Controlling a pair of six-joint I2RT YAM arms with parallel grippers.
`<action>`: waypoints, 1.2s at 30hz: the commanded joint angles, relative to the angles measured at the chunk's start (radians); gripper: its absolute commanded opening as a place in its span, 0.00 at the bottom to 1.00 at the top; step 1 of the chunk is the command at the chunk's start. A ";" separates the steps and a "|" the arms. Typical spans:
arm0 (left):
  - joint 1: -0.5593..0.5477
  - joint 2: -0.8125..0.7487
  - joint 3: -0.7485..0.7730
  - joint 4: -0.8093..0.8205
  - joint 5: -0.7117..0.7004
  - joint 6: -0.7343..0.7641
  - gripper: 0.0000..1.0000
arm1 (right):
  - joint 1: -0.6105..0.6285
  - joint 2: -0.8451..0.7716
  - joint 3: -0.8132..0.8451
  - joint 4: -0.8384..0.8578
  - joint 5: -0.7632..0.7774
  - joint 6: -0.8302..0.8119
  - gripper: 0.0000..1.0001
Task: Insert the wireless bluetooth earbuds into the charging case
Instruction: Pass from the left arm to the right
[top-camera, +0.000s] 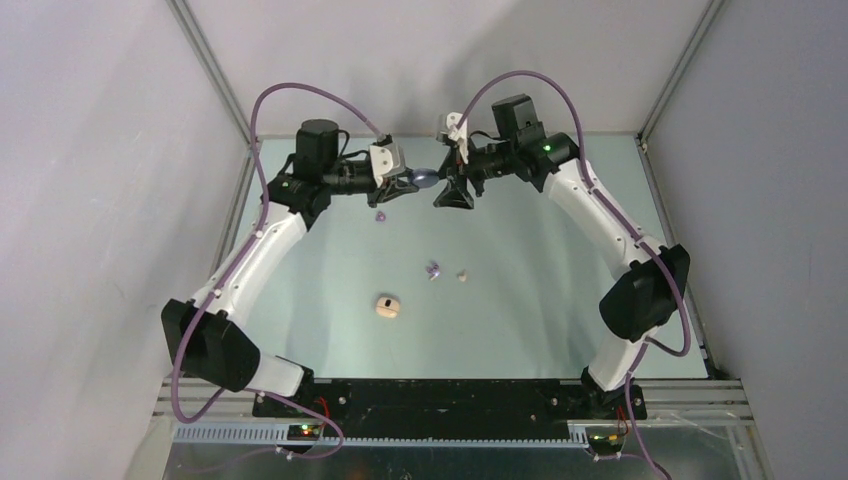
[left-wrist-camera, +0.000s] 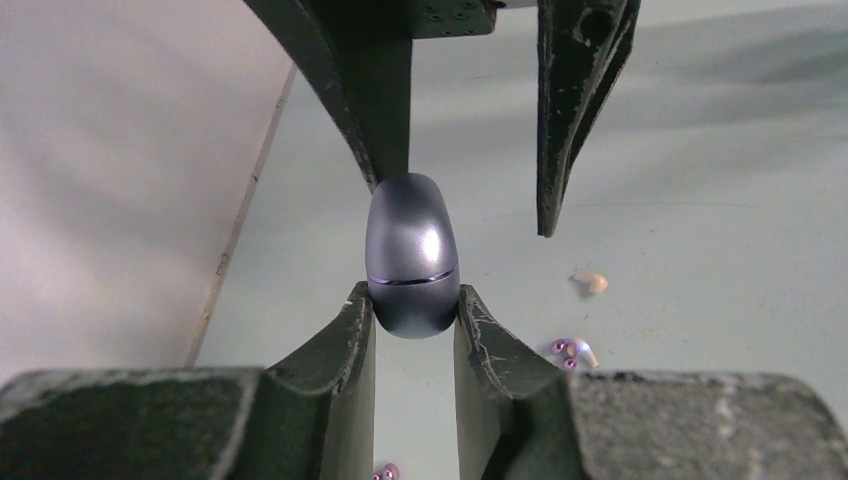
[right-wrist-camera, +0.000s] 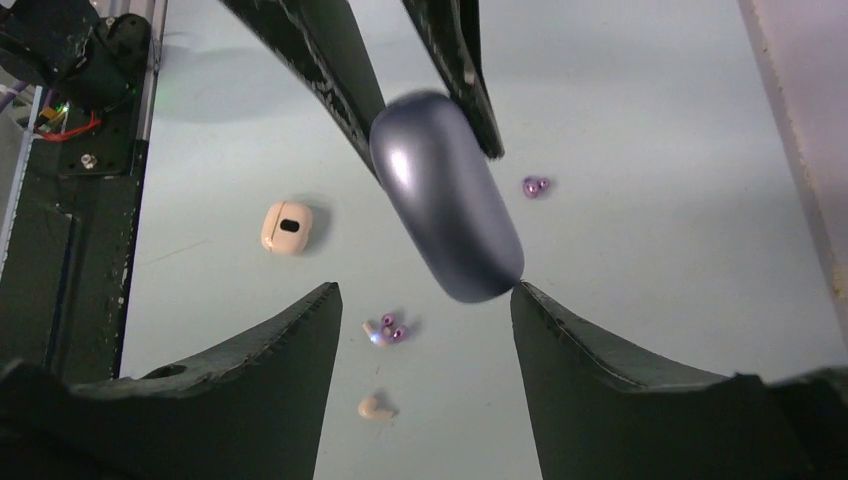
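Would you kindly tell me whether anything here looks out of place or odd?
Yes: loose on the table lie one purple bud, apart from a purple cluster and a cream bud. The grey-purple case in the left gripper looks shut, its seam closed, so nothing can go in yet.

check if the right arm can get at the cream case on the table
Probably yes: the right gripper is open and empty, and the cream case lies apart, nothing over it.

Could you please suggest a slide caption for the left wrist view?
Left gripper holds the purple-grey charging case aloft; loose earbuds lie on the table.
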 joint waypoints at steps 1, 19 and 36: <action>-0.002 -0.029 -0.008 0.006 0.035 0.069 0.00 | 0.021 -0.031 0.006 0.108 0.015 0.033 0.66; -0.001 -0.017 -0.030 0.071 -0.009 -0.076 0.45 | 0.046 -0.075 -0.048 0.158 0.052 -0.015 0.25; 0.006 -0.017 -0.074 0.162 0.000 -0.213 0.49 | 0.060 -0.086 -0.087 0.198 0.132 0.006 0.19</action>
